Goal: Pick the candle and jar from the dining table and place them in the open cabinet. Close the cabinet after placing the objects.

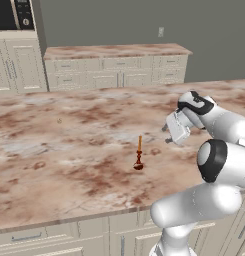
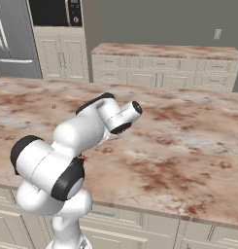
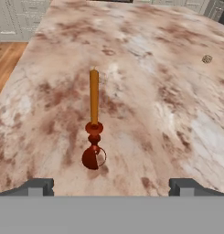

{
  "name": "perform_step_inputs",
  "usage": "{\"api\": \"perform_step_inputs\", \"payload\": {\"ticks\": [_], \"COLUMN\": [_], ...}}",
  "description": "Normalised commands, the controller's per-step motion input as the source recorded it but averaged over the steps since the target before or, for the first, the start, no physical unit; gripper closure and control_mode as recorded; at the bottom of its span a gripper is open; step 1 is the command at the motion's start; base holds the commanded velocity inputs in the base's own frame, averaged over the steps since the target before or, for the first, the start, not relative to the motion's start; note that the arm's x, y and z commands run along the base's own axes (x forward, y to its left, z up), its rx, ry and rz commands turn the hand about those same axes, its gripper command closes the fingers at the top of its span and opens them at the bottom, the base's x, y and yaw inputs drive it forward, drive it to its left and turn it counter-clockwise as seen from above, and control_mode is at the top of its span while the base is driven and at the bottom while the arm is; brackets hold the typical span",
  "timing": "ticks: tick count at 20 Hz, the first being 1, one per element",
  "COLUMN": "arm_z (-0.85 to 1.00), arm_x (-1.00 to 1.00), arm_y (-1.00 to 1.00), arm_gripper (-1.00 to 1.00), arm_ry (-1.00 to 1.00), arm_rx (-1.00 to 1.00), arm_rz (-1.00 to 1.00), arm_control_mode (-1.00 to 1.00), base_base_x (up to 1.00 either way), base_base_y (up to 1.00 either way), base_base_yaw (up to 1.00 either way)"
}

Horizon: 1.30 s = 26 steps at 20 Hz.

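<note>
- The candle (image 1: 139, 152) stands upright on the dining table (image 1: 54, 150), so the first pick is not yet made.
- The jar and the cabinet cannot be made out from these angles, so I cannot tell where either stands; judging from the candle being on the table and nothing in the hand, placing both things and shutting the door all appear to remain.
- The gripper (image 1: 170, 134) hangs above the marble top with its jaws spread wide and nothing between them; in the hand view the two dark fingertips (image 3: 38, 186) sit far apart at the bottom edge.
- In the left base view the candle is just to the left of the gripper and a little lower, near it but apart, with bare marble between them.
- In the hand view the candle (image 3: 93, 123) is ahead of the fingertips and left of the midline between them, nearer the left tip than the right; its dark red-brown holder rests on the top and the orange taper points away from the camera.
- As I judge it, the hand needs to shift sideways to centre the candle between the jaws, then come down around the taper or holder before closing.
- The taper is thin and the holder small, so an off-centre approach could tip it.
</note>
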Motion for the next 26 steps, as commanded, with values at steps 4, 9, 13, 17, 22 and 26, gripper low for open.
{"api": "perform_step_inputs", "payload": {"ticks": [4, 9, 13, 17, 22, 26], "arm_z": [-0.08, -0.04, -0.06, -0.21, -0.41, -0.27], "arm_x": [-0.19, -0.31, -0.11, 0.14, 0.13, 0.03], "arm_y": [0.07, 0.25, 0.19, 0.05, 0.00, 0.09], "arm_gripper": [-1.00, -1.00, -1.00, -1.00, -1.00, -1.00], "arm_ry": [0.00, 0.08, 0.10, 0.10, 0.16, 0.05], "arm_rx": [0.06, 0.05, 0.03, 0.00, 0.02, 0.06], "arm_rz": [0.00, 0.00, 0.00, -0.01, 0.00, 0.00], "arm_control_mode": [-1.00, -1.00, -1.00, -1.00, -1.00, -1.00], "base_base_x": [0.00, 0.00, 0.00, 0.00, 0.00, 0.00], "base_base_y": [0.00, 0.00, 0.00, 0.00, 0.00, 0.00], "base_base_yaw": [0.00, 0.00, 0.00, 0.00, 0.00, 0.00]}}
